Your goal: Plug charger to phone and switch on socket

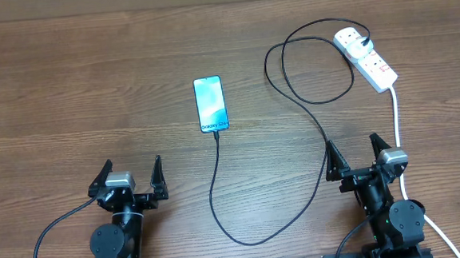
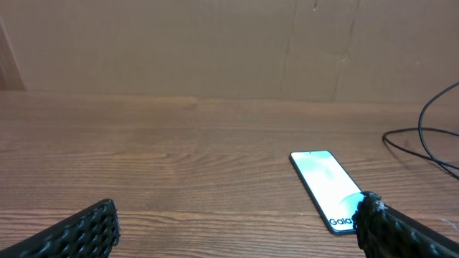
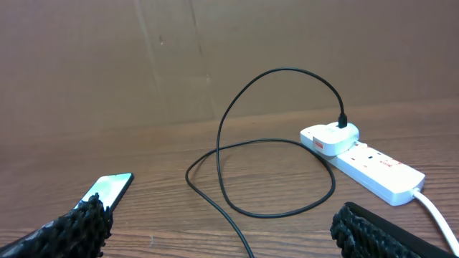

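Note:
The phone lies flat mid-table, its light blue screen lit, "Galaxy" text at the near end; it also shows in the left wrist view and the right wrist view. The black charger cable runs from the phone's near end, loops toward me, then up to a white adapter plugged in the white socket strip. The cable and strip show in the right wrist view. My left gripper and right gripper are open and empty near the front edge.
The strip's thick white cord runs down the right side past my right arm to the front edge. A brown cardboard wall stands behind the wooden table.

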